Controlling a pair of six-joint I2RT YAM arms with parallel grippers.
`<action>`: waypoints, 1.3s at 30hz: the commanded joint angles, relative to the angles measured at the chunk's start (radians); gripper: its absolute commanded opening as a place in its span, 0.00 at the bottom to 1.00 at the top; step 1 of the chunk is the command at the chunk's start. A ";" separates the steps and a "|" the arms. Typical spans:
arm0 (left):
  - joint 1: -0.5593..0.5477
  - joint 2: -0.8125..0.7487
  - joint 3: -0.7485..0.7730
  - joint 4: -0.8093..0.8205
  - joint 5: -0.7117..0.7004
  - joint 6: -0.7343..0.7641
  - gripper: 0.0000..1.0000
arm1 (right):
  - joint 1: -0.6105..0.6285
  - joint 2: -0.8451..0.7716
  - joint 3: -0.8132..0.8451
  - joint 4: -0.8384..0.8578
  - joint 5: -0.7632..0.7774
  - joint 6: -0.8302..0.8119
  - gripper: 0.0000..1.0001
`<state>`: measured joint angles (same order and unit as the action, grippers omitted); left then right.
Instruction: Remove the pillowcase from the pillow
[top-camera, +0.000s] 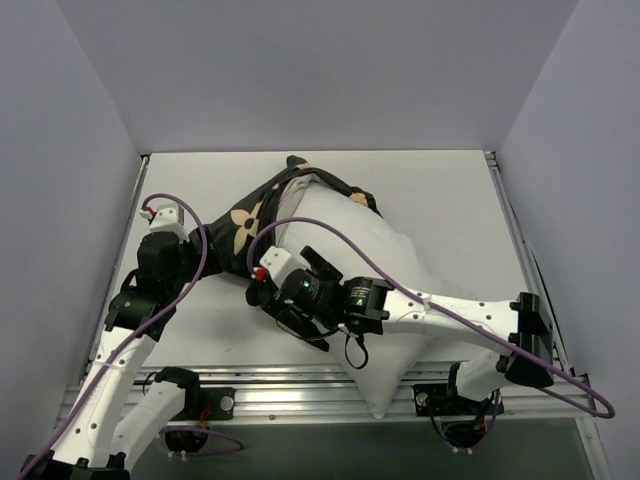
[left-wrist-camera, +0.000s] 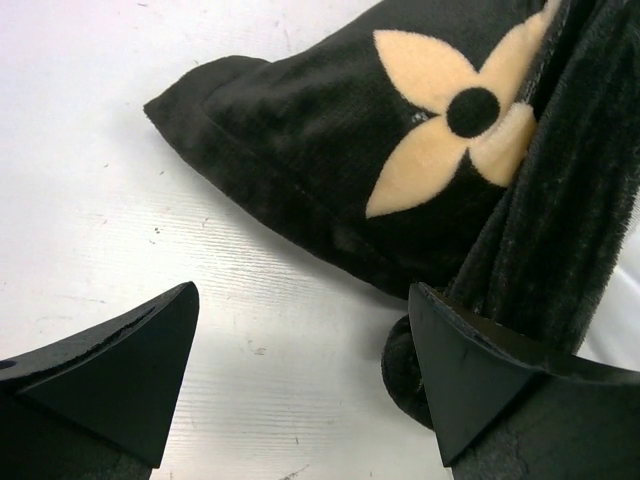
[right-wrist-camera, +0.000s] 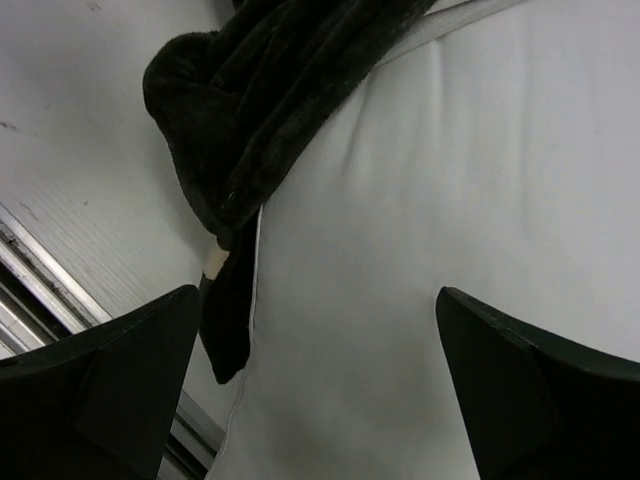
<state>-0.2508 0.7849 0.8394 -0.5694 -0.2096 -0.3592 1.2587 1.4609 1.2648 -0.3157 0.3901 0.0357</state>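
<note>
1. The pillow lies slantwise on the tabletop, a plump white cushion whose near corner hangs over the metal rail at the table's near edge
2. The pillowcase is bunched over the pillow's far left end. Most of the white cushion is bare, and the black fabric spills off it onto the tabletop towards the left arm
3. The left gripper is raised at the pillowcase's loose edge, its fingers spread wide. One finger is over bare tabletop. The other lies against a hanging fold of black velvet, with nothing pinched between the two
4. A tan four-petal flower on the pillowcase faces the left wrist camera
5. The right gripper hangs over the pillow's left side, fingers also spread and holding nothing. Between them are white cushion and a dark rolled hem of the pillowcase
6. A purple cable loops over the right arm
</note>
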 joint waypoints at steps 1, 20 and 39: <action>0.030 -0.027 0.000 0.011 -0.017 -0.017 0.94 | 0.016 0.053 0.021 -0.051 0.118 -0.013 1.00; 0.039 0.036 -0.010 0.042 0.111 0.002 0.94 | -0.172 0.237 -0.142 0.148 0.162 -0.013 0.00; -0.176 0.270 -0.020 0.347 0.325 -0.150 0.96 | -0.249 -0.010 -0.182 0.277 -0.046 -0.020 0.00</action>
<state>-0.3878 1.0183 0.7837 -0.3225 0.1398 -0.4889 1.0065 1.5051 1.0813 -0.0860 0.3771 -0.0017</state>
